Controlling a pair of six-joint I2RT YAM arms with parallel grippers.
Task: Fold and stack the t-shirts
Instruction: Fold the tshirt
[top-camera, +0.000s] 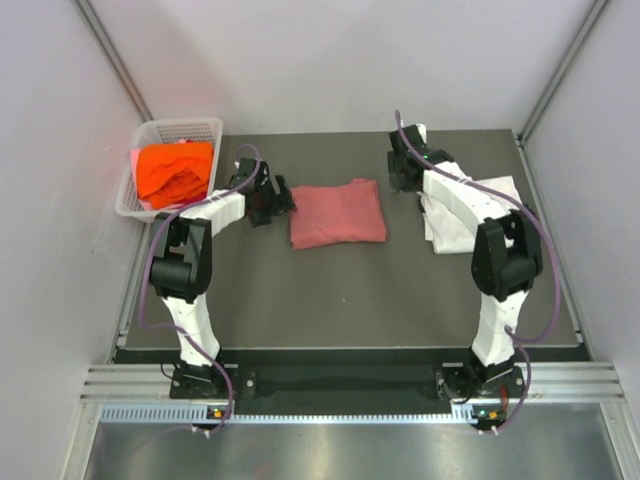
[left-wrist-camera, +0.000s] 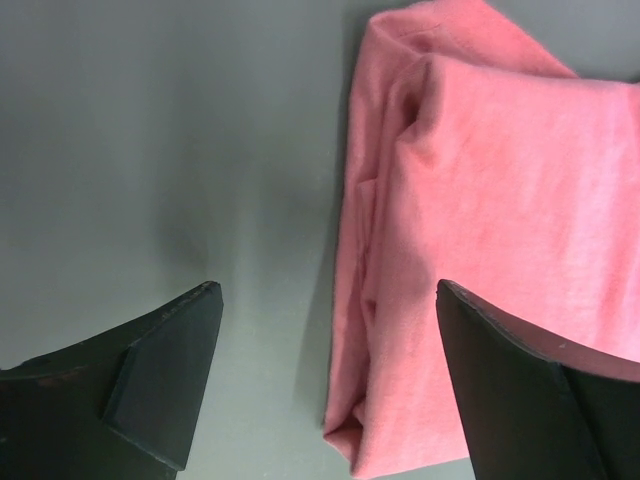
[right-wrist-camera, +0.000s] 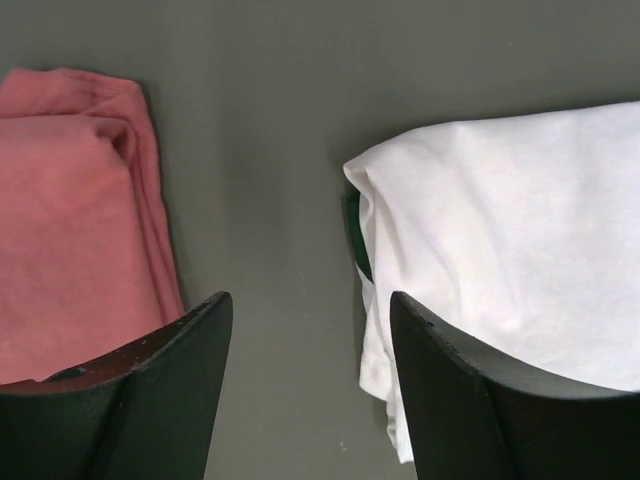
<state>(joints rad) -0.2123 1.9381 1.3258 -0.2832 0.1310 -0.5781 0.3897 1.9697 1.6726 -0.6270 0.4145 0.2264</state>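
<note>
The pink-red t-shirt (top-camera: 337, 213) lies folded in the middle of the table; it also shows in the left wrist view (left-wrist-camera: 500, 230) and the right wrist view (right-wrist-camera: 70, 210). My left gripper (top-camera: 272, 205) is open and empty just left of it, its jaws straddling the shirt's left edge (left-wrist-camera: 328, 300). The white t-shirt (top-camera: 455, 212) lies folded at the right, partly under my right arm, and shows in the right wrist view (right-wrist-camera: 500, 230). My right gripper (top-camera: 403, 172) is open and empty (right-wrist-camera: 310, 305) above bare table between the two shirts. The orange t-shirt (top-camera: 175, 170) sits in the basket.
A white mesh basket (top-camera: 170, 132) stands at the table's back left corner, holding the orange shirt. Grey walls close in on both sides and behind. The table's near half is bare dark mat (top-camera: 340, 300).
</note>
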